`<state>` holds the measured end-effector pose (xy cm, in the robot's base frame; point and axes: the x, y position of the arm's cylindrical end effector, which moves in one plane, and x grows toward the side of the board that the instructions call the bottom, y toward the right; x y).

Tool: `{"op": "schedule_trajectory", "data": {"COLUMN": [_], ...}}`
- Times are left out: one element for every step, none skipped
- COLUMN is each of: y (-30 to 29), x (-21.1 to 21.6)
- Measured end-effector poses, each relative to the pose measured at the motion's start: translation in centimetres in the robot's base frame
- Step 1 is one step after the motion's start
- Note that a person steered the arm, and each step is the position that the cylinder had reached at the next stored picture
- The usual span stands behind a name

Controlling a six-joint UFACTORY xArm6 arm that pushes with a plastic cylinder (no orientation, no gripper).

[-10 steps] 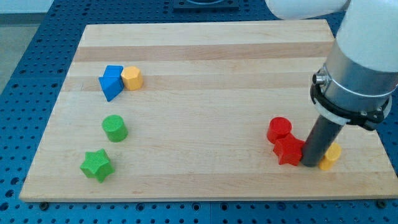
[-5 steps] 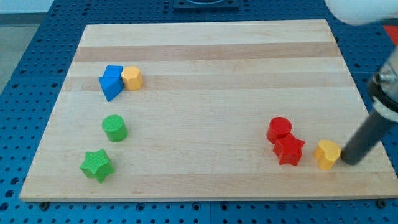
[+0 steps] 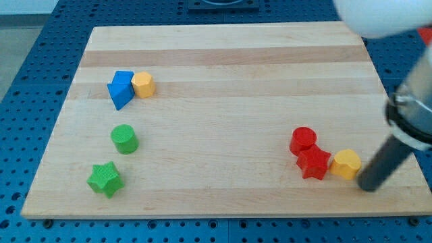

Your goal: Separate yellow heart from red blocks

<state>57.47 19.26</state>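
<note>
Wood board (image 3: 223, 81): yellow heart (image 3: 346, 164) touching my tip (image 3: 367, 187), its left.

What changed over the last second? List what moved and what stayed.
My tip swung from between the red star and yellow heart round to the heart's right. The heart has since slid left and now sits against the star. The red cylinder and the blue, yellow and green blocks at the left stayed put.
</note>
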Motion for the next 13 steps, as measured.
{"op": "schedule_trajectory", "data": {"y": [-2.6, -2.9, -1.2, 0.8, -1.7, -7.3, -10.1, -9.8, -6.2, -1.4, -0.1, -5.0, -10.5], "x": [-4.6, -5.1, -1.5, -1.8, -6.0, -9.3, -10.0, -9.9, -9.7, -9.6, -10.4, -12.1, -14.2]}}
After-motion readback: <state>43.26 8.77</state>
